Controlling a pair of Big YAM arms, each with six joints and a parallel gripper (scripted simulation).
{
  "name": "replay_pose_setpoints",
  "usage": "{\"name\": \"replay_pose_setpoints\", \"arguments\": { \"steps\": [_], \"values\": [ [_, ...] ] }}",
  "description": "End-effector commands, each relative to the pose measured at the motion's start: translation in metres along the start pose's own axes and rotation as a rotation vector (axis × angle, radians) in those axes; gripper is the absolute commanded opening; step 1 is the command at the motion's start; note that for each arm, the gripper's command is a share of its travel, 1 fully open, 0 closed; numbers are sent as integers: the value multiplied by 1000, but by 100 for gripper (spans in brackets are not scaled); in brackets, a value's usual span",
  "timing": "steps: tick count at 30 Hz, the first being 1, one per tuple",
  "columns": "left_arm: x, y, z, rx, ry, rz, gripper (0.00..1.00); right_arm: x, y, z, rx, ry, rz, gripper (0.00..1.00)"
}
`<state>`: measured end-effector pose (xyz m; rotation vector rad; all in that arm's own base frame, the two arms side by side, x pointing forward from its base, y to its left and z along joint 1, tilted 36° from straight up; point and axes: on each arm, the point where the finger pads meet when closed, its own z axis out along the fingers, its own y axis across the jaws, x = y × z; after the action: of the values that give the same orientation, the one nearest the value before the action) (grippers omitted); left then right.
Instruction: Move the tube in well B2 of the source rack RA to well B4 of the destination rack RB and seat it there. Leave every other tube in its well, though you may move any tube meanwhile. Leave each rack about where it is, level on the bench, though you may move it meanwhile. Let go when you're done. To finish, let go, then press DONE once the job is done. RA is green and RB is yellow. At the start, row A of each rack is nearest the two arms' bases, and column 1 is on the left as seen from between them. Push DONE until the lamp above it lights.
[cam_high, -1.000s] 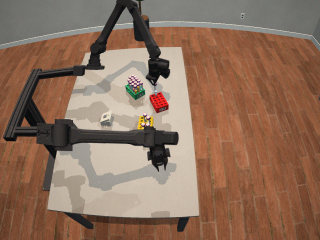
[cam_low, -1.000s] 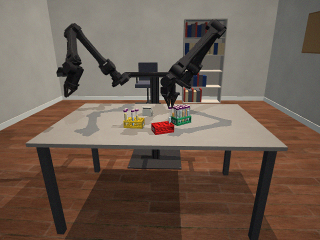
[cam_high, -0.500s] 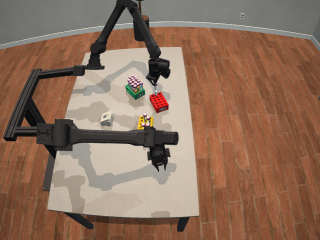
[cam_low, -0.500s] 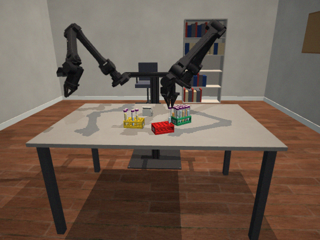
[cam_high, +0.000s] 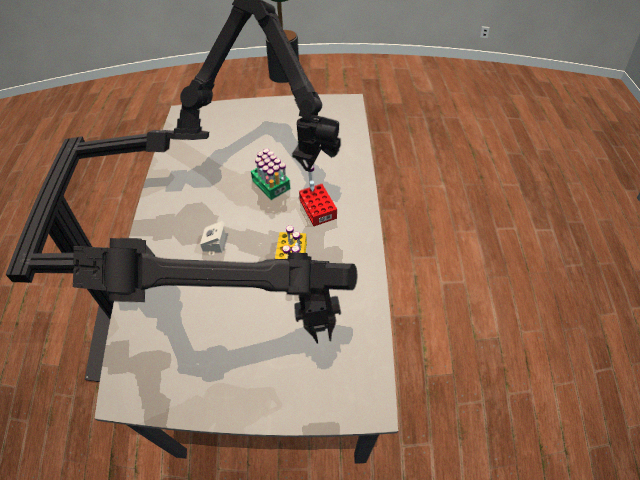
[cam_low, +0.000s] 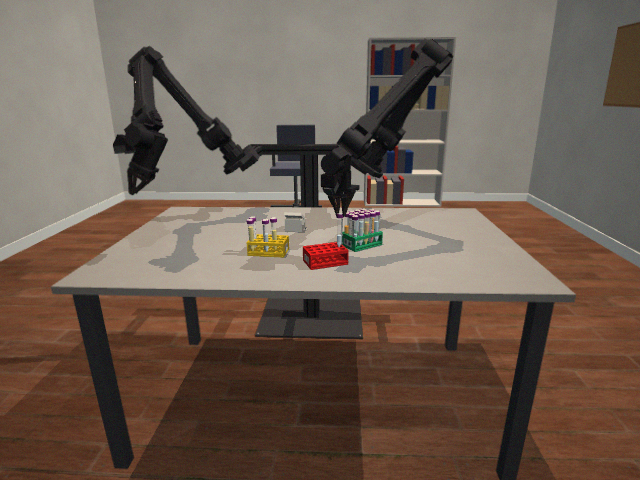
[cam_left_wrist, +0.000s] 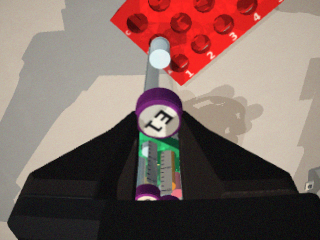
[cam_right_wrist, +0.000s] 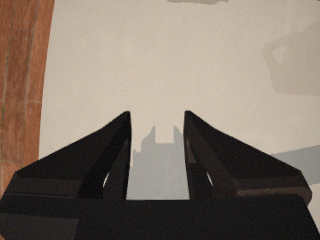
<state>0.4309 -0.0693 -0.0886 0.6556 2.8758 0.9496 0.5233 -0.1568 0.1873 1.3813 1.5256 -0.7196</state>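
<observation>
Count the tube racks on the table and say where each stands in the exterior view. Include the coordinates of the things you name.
3. The yellow rack (cam_high: 303, 242) (cam_low: 279, 241) stands on the left, the red rack (cam_high: 318, 209) (cam_low: 321, 249) (cam_left_wrist: 202, 26) in the middle, nearest the camera, and the green rack (cam_high: 268, 191) (cam_low: 353, 247) (cam_left_wrist: 174, 145) on the right. None seems hidden.

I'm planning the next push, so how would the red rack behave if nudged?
The red rack looks rigid, so it probably won't flex. Its low, broad block shape suggests sliding over tipping.

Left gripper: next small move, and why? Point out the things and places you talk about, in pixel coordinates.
I'd have the left gripper (cam_high: 310, 166) (cam_low: 340, 213) (cam_left_wrist: 159, 121) lower its purple-capped tube (cam_high: 311, 176) (cam_low: 339, 227) (cam_left_wrist: 159, 120) slightly, grip kept: its lower end appears over a red rack (cam_high: 318, 204) (cam_low: 325, 249) (cam_left_wrist: 192, 32) well, cap high above; seating isn't discernible.
</observation>
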Motion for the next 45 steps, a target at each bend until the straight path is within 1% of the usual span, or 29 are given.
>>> {"name": "replay_pose_setpoints", "arguments": {
  "steps": [1,12,14,29,30,31,45],
  "values": [
    [6,0,14,1,21,7,0,-9,9,-5,-15,-6,24,30],
    [7,0,16,1,21,7,0,-9,9,-5,-15,-6,24,30],
    [3,1,16,0,16,3,0,-9,9,-5,-15,-6,24,30],
    [7,0,24,0,22,7,0,-9,9,-5,-15,-6,24,30],
    [0,2,22,-1,10,-1,0,-9,9,-5,-15,-6,24,30],
    [-1,2,22,-1,9,-2,0,-9,9,-5,-15,-6,24,30],
    [-3,3,29,0,7,-3,0,-9,9,-5,-15,-6,24,30]
  ]
}}
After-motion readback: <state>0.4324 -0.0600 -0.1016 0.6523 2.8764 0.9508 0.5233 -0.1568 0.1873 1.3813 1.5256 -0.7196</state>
